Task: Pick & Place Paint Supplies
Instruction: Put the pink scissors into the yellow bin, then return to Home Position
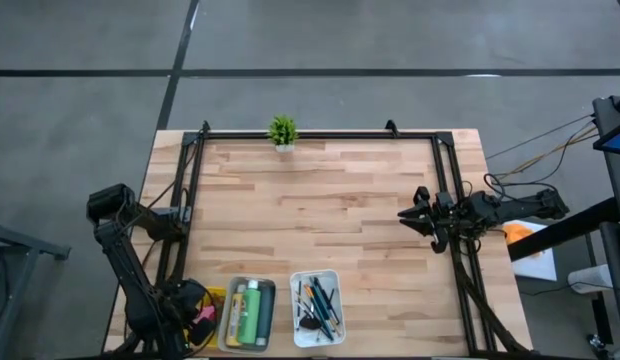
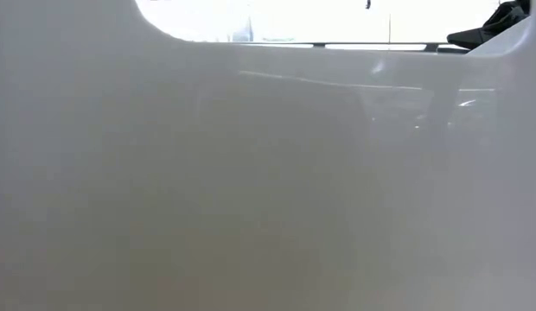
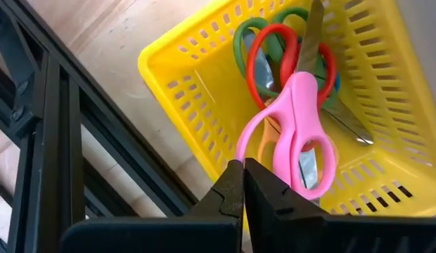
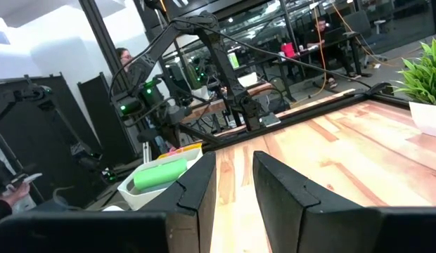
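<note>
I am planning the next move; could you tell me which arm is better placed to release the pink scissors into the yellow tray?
The left gripper: it is shut on the pink scissors over the yellow tray. The right gripper is across the table.

Even, soft light lies over the desk (image 1: 320, 210) from above with faint shadows, while the low view is a pale blurred surface, blown out white along its upper edge.
</note>
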Robot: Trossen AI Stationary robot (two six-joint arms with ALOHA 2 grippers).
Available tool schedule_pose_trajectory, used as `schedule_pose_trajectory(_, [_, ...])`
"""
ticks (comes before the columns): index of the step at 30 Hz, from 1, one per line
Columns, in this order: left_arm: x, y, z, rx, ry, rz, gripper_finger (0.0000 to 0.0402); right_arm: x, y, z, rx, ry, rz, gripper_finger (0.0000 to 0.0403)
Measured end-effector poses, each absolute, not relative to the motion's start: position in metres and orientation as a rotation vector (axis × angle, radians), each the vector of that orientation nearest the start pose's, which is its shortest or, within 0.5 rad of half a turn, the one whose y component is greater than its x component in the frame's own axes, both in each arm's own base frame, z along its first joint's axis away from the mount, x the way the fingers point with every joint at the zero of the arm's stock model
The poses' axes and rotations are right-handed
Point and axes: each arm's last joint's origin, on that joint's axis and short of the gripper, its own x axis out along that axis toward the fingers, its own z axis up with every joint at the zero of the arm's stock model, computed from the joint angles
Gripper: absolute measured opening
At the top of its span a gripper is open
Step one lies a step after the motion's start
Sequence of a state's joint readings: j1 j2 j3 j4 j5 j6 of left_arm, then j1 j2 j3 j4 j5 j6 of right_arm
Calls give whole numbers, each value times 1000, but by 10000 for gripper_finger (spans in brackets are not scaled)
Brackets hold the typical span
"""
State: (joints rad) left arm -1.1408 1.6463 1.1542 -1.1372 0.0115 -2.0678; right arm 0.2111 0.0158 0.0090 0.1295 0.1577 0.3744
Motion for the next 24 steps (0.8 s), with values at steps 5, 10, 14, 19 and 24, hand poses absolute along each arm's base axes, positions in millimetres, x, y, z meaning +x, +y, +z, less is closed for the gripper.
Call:
schedule_pose_trajectory(5, [116, -253, 208, -682, 1445, 764, 34, 96, 16, 178, 396, -110, 75, 93])
schedule_pose_trajectory(10, [116, -253, 210, -689, 1434, 755, 78, 96, 16, 178, 396, -110, 75, 93])
schedule_pose_trajectory(14, [117, -253, 210, -692, 1435, 752, 97, 96, 16, 178, 396, -110, 75, 93])
schedule_pose_trajectory(19, [117, -254, 212, -701, 1438, 743, 99, 96, 16, 178, 396, -110, 75, 93])
schedule_pose_trajectory(24, [115, -250, 224, -739, 1440, 707, 99, 96, 16, 178, 396, -110, 75, 93])
